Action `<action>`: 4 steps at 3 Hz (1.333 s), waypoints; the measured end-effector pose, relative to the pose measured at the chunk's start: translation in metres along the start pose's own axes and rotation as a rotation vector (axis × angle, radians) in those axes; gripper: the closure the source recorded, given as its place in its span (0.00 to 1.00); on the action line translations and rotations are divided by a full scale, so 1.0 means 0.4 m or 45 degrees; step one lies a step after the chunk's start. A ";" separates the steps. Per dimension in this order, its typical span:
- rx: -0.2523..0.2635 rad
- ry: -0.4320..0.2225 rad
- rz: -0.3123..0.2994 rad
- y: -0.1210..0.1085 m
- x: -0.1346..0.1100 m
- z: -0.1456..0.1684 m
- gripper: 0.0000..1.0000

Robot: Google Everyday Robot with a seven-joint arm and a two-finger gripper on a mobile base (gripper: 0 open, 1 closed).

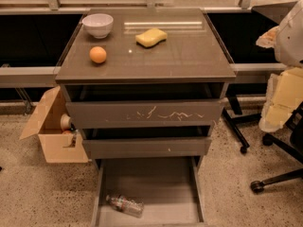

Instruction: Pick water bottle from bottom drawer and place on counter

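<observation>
The water bottle (125, 205) lies on its side on the grey floor of the bottom drawer (156, 183), near the front left corner, with its white cap pointing left. The bottom drawer is pulled out wide. The counter (189, 56) is the glossy grey-brown top of the cabinet. My arm hangs at the right edge of the view, and the gripper (280, 103) is to the right of the cabinet well above the height of the counter, far from the bottle and holding nothing that shows.
On the counter are a white bowl (98, 24), an orange (98, 55) and a yellow sponge (151, 37). The scratched top drawer (142, 113) and middle drawer (147, 147) stand slightly open. An open cardboard box (52, 131) stands left; office chair legs (265, 174) are right.
</observation>
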State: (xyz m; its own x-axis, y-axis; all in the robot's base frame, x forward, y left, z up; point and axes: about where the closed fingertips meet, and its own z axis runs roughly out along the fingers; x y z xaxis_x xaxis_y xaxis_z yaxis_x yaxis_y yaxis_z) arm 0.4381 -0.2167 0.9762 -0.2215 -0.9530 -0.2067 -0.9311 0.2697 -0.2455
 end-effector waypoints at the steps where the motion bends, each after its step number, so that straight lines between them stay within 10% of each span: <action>1: 0.000 0.000 0.000 0.000 0.000 0.000 0.00; 4: -0.150 -0.384 0.038 0.073 -0.068 0.292 0.00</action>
State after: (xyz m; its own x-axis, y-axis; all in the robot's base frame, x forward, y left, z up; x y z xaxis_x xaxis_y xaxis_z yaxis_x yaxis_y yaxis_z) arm 0.4510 -0.1668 0.8640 -0.1695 -0.8565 -0.4875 -0.9566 0.2620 -0.1276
